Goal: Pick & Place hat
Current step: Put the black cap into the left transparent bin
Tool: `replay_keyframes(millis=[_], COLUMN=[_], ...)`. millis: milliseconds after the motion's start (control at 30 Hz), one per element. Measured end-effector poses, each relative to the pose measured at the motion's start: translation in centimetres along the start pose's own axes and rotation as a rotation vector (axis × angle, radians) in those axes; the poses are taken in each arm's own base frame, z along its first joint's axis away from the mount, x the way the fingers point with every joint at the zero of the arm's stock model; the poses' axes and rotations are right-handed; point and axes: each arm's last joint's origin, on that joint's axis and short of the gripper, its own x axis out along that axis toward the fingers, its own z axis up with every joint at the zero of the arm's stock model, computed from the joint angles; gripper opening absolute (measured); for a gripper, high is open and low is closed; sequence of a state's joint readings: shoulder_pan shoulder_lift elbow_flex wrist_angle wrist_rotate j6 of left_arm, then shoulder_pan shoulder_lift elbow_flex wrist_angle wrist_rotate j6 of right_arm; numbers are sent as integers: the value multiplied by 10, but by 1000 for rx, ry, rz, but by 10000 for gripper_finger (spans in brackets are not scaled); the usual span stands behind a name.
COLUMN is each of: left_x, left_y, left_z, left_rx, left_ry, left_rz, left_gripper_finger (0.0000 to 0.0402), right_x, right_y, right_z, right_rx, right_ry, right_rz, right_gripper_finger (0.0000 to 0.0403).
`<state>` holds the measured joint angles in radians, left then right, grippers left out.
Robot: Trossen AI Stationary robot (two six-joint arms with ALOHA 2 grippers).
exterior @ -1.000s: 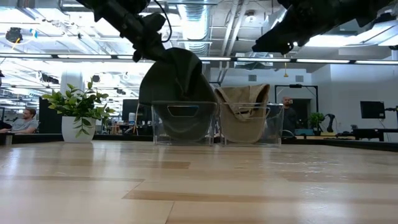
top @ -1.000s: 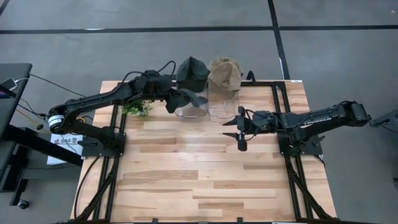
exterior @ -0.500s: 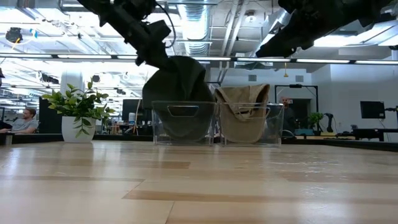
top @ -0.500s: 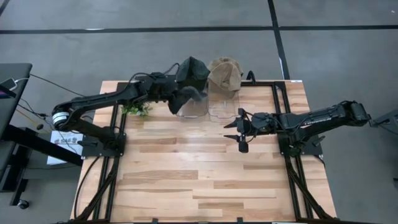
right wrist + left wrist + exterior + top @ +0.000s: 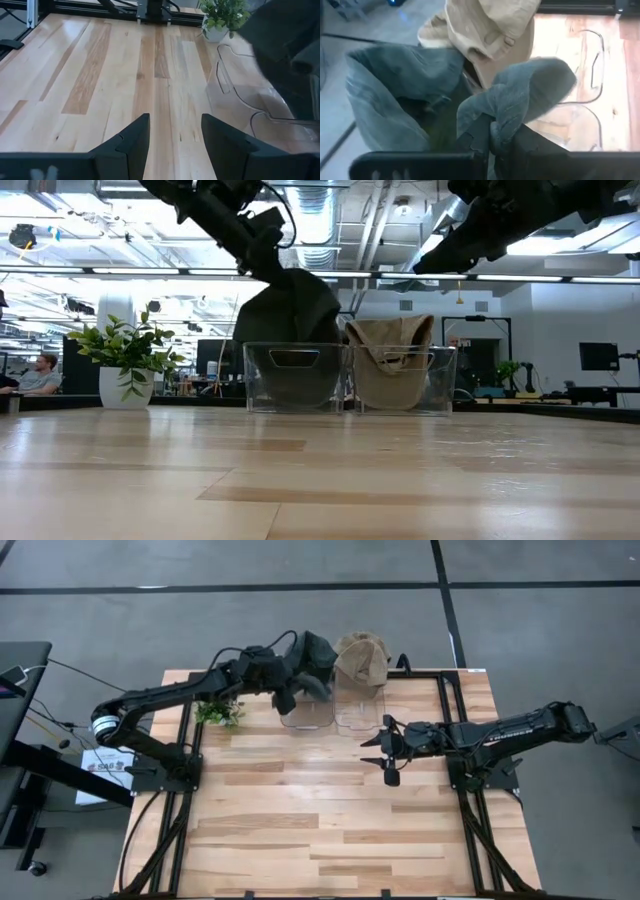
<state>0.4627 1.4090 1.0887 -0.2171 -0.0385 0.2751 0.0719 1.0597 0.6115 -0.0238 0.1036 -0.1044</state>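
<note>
Left gripper (image 5: 292, 692) is clamped on the dark hat (image 5: 312, 652), holding it over the left bin (image 5: 308, 712) by the bench's far edge. Right gripper (image 5: 386, 748) hovers mid-bench, fingers apart, holding nothing.

No lettering can be read anywhere. A white sheet (image 5: 104, 762) lies on the floor at nine o'clock (its print is too small).

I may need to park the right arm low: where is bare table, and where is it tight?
Bare wood runs across the whole near table, in front of the right gripper. It is tight at the far edge: plant, two clear bins, the tan hat, and the left gripper holding the dark hat.
</note>
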Motion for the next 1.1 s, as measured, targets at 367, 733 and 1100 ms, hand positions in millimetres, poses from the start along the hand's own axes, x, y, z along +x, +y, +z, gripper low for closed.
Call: replay_keyframes(millis=[367,733,1100], left_x=[10,11,15], left_y=[7,-1,0], left_z=[-4,-3,-4], left_rx=[118,105,80], left_ry=[17,7,25], left_rz=[-23,-92,-11], left_gripper_finger=[27,26,27], right_x=[0,0,0], right_y=[0,0,0], right_z=[-1,-2,-2], right_rx=[51,59,59], right_ry=[7,22,22], right_rz=[-1,0,0], right_gripper_finger=[169,169,171])
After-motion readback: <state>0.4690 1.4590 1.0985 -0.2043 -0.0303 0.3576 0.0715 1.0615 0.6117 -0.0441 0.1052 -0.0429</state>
